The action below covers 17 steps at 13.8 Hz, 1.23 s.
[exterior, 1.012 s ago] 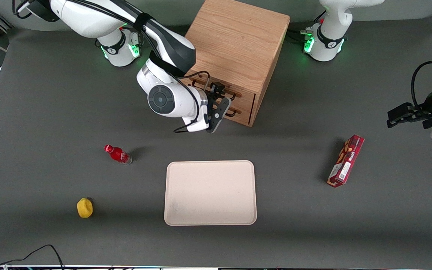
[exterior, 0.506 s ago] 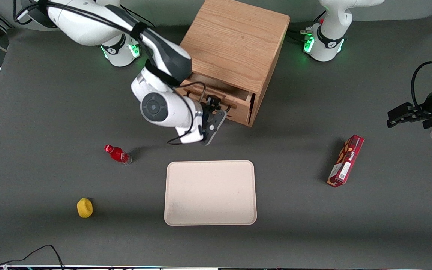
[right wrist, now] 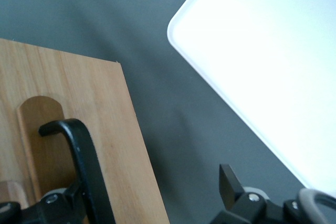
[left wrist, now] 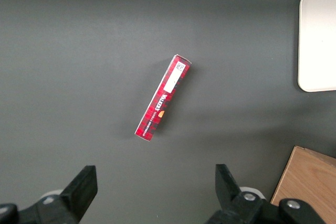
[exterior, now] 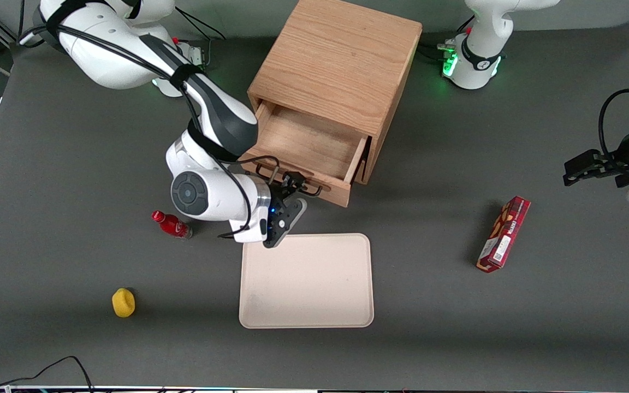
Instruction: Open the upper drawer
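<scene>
Three views, taking each in turn.

Front view: seeing the upper drawer (exterior: 306, 144) standing well out of the oak cabinet (exterior: 342, 60), its wooden floor showing bare. Finding the gripper (exterior: 294, 184) at the drawer's front, against the black wire handle (exterior: 315, 190), just above the far edge of the cream tray (exterior: 306, 281). Judging the drawer a light, stiff wooden box, probably gliding easily; taking hold best at the middle of the handle, since pulling at one end is likely skewing it. Noting a grey matte table (exterior: 456, 338), with a red bottle (exterior: 171, 224) near the arm, a yellow object (exterior: 123, 302) nearer the camera, and a red box (exterior: 503, 234) toward the parked arm's end.

Left wrist view: showing only the red box (left wrist: 163, 98), a tray (left wrist: 317, 40) corner and a cabinet (left wrist: 310, 182) corner.

Right wrist view: showing the fingers (right wrist: 228, 182) spread wide, not clamping; seemingly hooking the handle (right wrist: 84, 166) with one finger, though hard to be sure. Seeing the drawer front (right wrist: 63, 87) close beside the tray (right wrist: 273, 61), leaving room for pulling further above it.
</scene>
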Each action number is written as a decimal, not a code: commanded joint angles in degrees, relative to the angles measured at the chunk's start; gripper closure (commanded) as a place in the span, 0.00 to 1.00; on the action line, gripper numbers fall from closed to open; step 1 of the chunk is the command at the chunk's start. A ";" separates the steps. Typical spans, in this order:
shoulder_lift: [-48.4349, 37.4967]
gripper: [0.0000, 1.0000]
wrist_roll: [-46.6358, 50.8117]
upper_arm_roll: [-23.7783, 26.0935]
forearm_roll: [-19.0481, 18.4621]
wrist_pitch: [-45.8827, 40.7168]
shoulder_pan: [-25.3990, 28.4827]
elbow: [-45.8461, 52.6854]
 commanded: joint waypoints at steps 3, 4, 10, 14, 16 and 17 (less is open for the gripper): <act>3.09 0.00 -3.53 -3.89 -1.15 -3.31 0.73 7.55; 3.35 0.00 -5.29 -4.77 -1.15 -3.31 0.64 8.43; 6.51 0.00 -9.16 -8.90 -1.06 -5.60 0.64 16.25; 7.05 0.00 -10.23 -10.14 -0.97 -6.21 0.64 18.81; 3.29 0.00 -9.79 -10.22 -1.23 -8.92 0.55 18.81; -0.39 0.00 -9.36 -10.49 -1.67 -10.16 0.55 18.55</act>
